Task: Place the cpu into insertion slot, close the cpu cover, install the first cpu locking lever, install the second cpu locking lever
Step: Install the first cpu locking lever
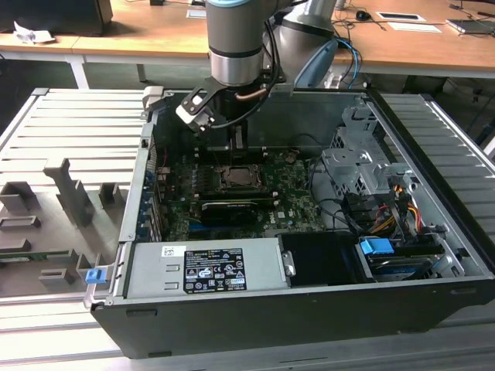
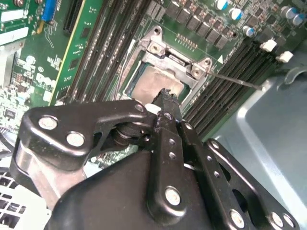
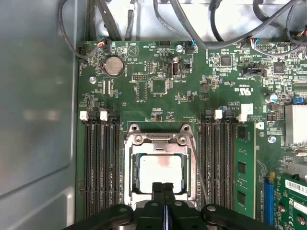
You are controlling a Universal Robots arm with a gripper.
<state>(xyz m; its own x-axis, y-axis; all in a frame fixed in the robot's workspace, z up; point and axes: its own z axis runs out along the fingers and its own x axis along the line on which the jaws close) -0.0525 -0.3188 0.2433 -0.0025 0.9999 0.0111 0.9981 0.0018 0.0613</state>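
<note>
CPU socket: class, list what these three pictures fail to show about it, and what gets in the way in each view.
First wrist view: the near edge of the cpu cover and of the cpu sits behind the shut gripper; the thin lever runs behind it too, so its end is hidden.
Second wrist view: the fingertips hide whether they touch the cpu.
Exterior view: the insertion slot is too small to show if anything is latched.

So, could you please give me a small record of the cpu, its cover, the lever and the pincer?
cpu: lying flat inside the cover's cut-out, on the green board
cpu cover: down over the cpu
lever: thin rod beside the cover, slanting away from it
pincer: shut, tips over one edge of the cpu
</note>
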